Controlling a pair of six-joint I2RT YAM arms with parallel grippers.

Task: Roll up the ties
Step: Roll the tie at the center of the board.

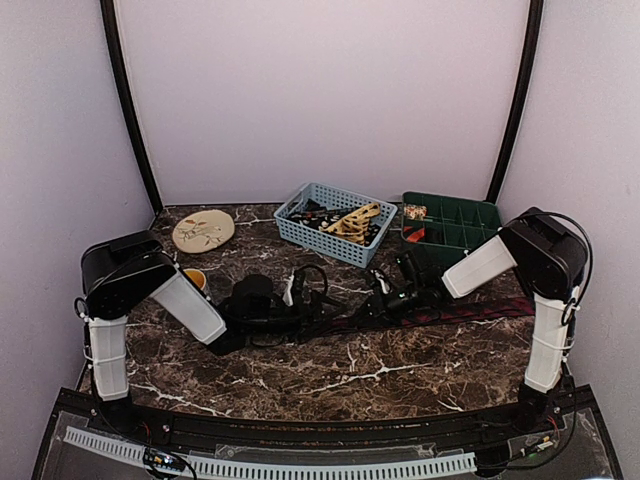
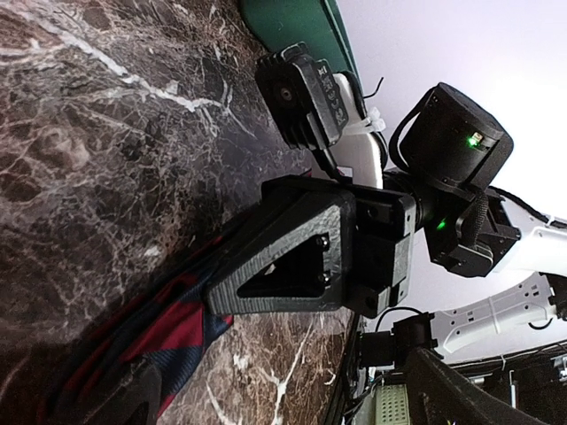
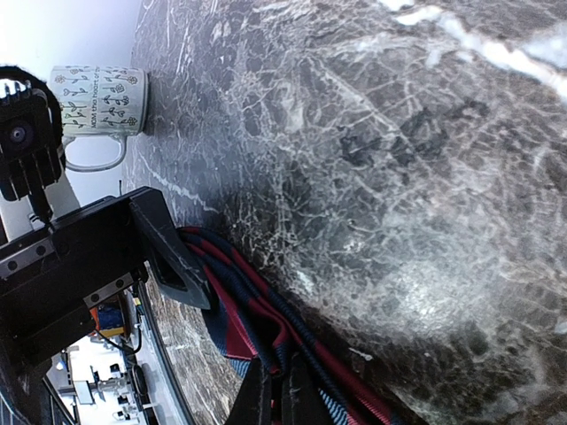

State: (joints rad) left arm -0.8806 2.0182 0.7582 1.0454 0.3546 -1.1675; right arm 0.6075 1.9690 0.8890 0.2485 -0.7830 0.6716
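A dark tie with red diagonal stripes (image 1: 450, 311) lies along the marble table from the middle to the right. My right gripper (image 3: 276, 400) is shut on a folded part of this tie (image 3: 257, 305) near its left end. In the top view it (image 1: 378, 305) is low over the table. My left gripper (image 2: 283, 372) is open. One finger (image 2: 120, 398) is beside the tie's folded end (image 2: 164, 332) and the other is far to the right. In the top view it (image 1: 315, 298) faces the right gripper closely. More ties, one tan-gold (image 1: 355, 220), lie in a basket.
A blue-grey basket (image 1: 300, 232) stands at the back centre. A green divided tray (image 1: 470, 215) is to its right. A round tan patterned disc (image 1: 203, 230) lies at back left. A patterned mug (image 3: 97, 102) stands by the left arm (image 1: 195, 277).
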